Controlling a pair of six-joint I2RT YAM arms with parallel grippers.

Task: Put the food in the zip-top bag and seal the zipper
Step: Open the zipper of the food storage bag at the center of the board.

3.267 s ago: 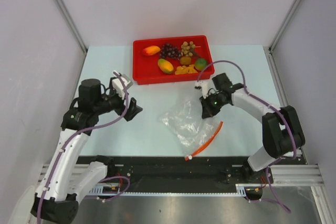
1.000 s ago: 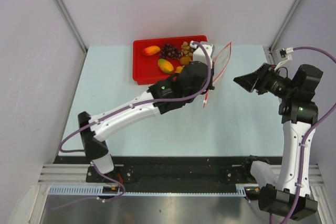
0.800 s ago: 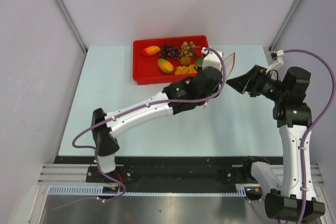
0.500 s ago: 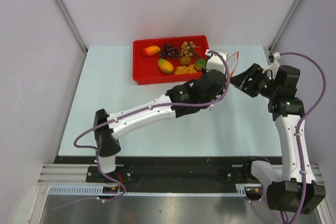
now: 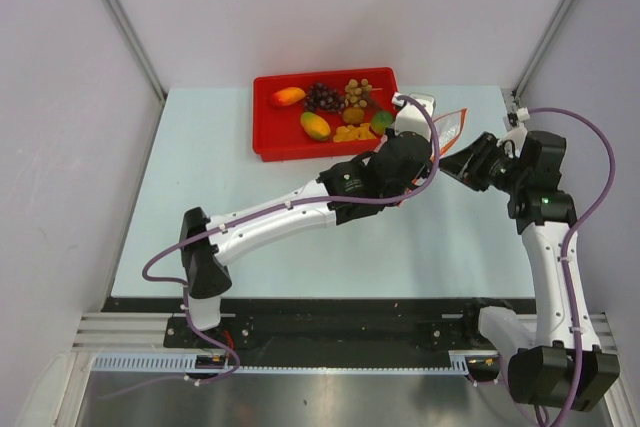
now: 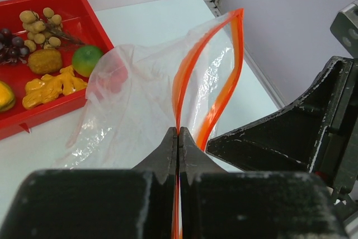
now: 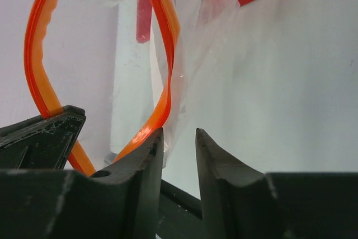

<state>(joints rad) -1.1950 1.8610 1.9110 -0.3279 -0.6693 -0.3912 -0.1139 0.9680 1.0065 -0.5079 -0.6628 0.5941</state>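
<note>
My left gripper [image 6: 178,134] is shut on the red-orange zipper [image 6: 224,82] of the clear zip-top bag [image 6: 140,90], holding it up with its mouth gaping in a loop. In the top view the left gripper [image 5: 425,129] is right of the tray and the bag [image 5: 452,127] hangs beside it. My right gripper [image 5: 447,168] reaches in from the right. Its jaws [image 7: 176,138] stand narrowly apart at the far zipper strip [image 7: 162,82], which lies against the outer side of one fingertip [image 7: 151,144]; nothing sits in the gap. The food, including the green fruit [image 6: 86,60] and orange chunks [image 6: 50,85], lies in the tray.
The red tray [image 5: 268,137] stands at the back of the table and holds mangoes [image 5: 315,126], grapes [image 5: 323,97] and a tan ball cluster [image 5: 357,89]. The left arm [image 5: 290,209] stretches diagonally across the table's middle. Enclosure walls stand close on both sides.
My right gripper has moved left up to the bag's mouth and its jaws have narrowed. The left arm has carried the bag slightly right and kept its grip.
</note>
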